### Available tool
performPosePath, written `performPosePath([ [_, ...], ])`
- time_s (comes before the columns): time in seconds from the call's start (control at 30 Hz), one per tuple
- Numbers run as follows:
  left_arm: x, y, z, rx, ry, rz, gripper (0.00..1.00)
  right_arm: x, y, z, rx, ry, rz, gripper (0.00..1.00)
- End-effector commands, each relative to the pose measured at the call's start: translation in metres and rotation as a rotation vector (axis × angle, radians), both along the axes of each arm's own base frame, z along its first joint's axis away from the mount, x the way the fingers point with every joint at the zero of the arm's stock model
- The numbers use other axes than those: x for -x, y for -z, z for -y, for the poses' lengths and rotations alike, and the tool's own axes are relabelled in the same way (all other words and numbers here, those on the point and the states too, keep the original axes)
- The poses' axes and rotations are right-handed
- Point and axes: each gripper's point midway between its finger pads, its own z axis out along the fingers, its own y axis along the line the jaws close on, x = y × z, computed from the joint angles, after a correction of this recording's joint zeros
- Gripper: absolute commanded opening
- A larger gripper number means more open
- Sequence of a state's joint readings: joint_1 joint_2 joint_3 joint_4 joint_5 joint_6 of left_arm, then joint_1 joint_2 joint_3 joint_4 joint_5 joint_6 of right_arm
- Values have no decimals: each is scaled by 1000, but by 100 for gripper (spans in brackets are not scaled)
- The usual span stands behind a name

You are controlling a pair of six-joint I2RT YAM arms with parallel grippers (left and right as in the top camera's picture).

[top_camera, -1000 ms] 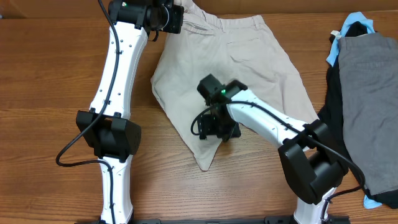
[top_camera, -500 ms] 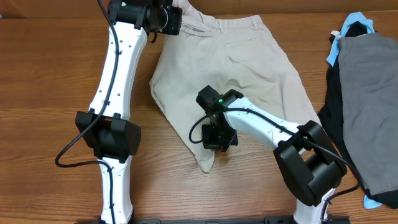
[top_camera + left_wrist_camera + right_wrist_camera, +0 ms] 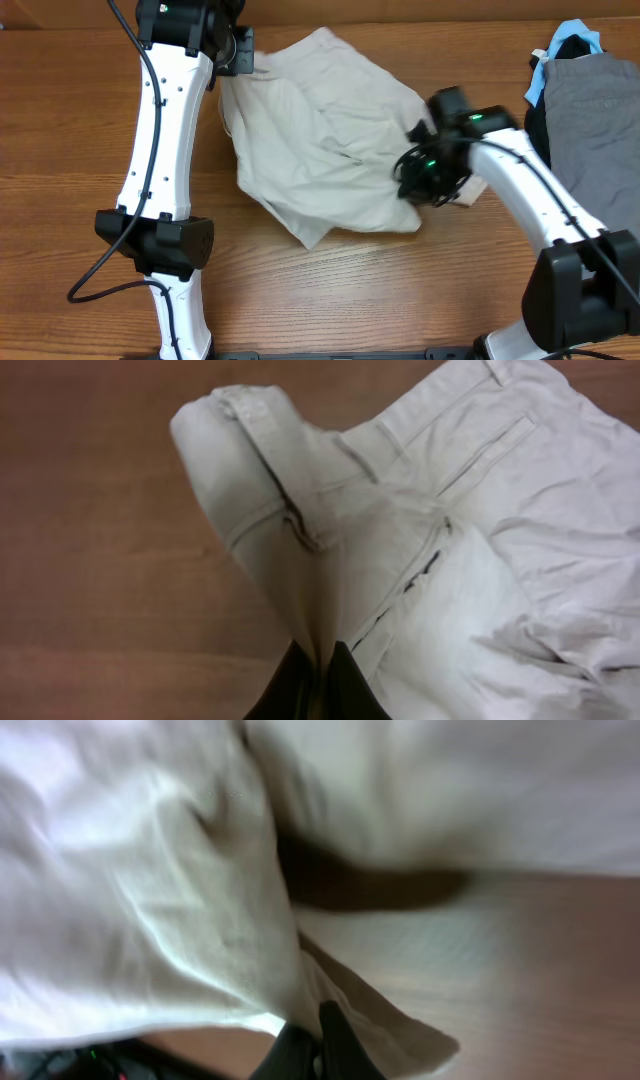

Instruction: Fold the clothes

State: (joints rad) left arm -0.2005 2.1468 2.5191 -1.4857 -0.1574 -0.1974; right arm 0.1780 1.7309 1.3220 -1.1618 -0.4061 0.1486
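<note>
Beige shorts (image 3: 320, 150) lie crumpled mid-bench (image 3: 80, 200), held between the two arms. Overhead, the left claw (image 3: 238, 60) sits at their far left corner and the right claw (image 3: 432, 182) at their right edge. Only the wrist views show the grip: each claw is clamped on a pinch of the cloth. At the right edge lie grey clothes (image 3: 590, 130).

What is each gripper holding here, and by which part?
Both pinch the beige shorts: left gripper on fabric near the waistband, right gripper on a loose edge at the garment's right side.
</note>
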Motion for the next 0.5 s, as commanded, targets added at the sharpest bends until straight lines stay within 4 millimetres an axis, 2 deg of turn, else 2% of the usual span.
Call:
performPosePath([
  [0.0,-1,6,-5,-8,-88,1,4,-29,-17,15,-82,-35,149,4],
  [0.1,-7,24,5,-9,-82,-24,4,-58,-22,30,-84,6,263,4],
  [0.23,-19,51,18,-17,-65,-56,4,-88,-32,32,-88,19,396,4],
  [0.47,-40,94,32,-1,-94,-82,4,-123,-31,40,-29,102,492,4],
])
